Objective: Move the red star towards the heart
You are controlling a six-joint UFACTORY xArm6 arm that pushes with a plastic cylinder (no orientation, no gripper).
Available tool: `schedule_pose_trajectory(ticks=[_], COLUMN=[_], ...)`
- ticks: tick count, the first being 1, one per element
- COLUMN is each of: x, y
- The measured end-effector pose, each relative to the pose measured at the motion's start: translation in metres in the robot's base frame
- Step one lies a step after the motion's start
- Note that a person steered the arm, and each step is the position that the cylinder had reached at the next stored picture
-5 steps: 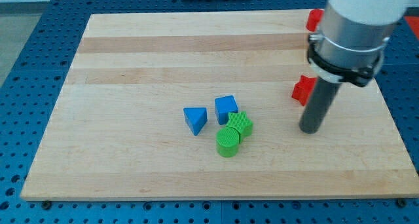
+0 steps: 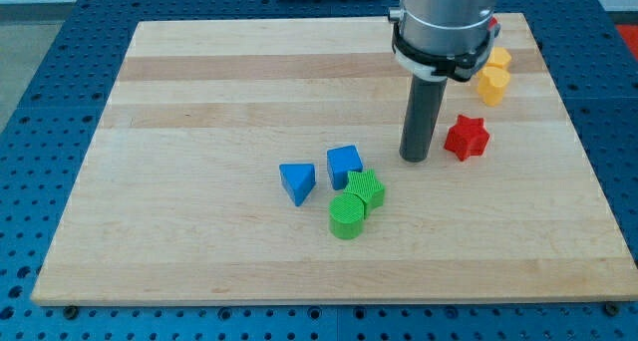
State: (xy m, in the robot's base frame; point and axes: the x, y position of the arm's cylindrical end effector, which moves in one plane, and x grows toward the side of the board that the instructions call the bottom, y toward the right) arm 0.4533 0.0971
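Note:
The red star (image 2: 467, 138) lies on the wooden board (image 2: 199, 82) at the right. My tip (image 2: 414, 159) rests on the board just left of the star, with a small gap between them. Two yellow blocks (image 2: 491, 84) (image 2: 499, 59) sit above the star, near the right edge; I cannot make out their shapes. A sliver of a red block (image 2: 493, 24) shows behind the arm at the top right; most of it is hidden. I cannot tell which block is the heart.
A blue triangle (image 2: 297, 181), a blue cube (image 2: 344, 166) and two green ribbed blocks (image 2: 366, 187) (image 2: 347, 215) cluster near the board's middle, to the lower left of my tip.
My tip has moved from the star's lower right to its left side. The arm has shifted left and uncovered the yellow blocks. The star is in the same place as before.

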Motion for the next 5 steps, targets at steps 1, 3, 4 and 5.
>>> schedule_pose_trajectory(ticks=[1,3,4,5], x=[0.001,0.001,0.001,0.001], y=[0.012,0.055,0.065,0.069])
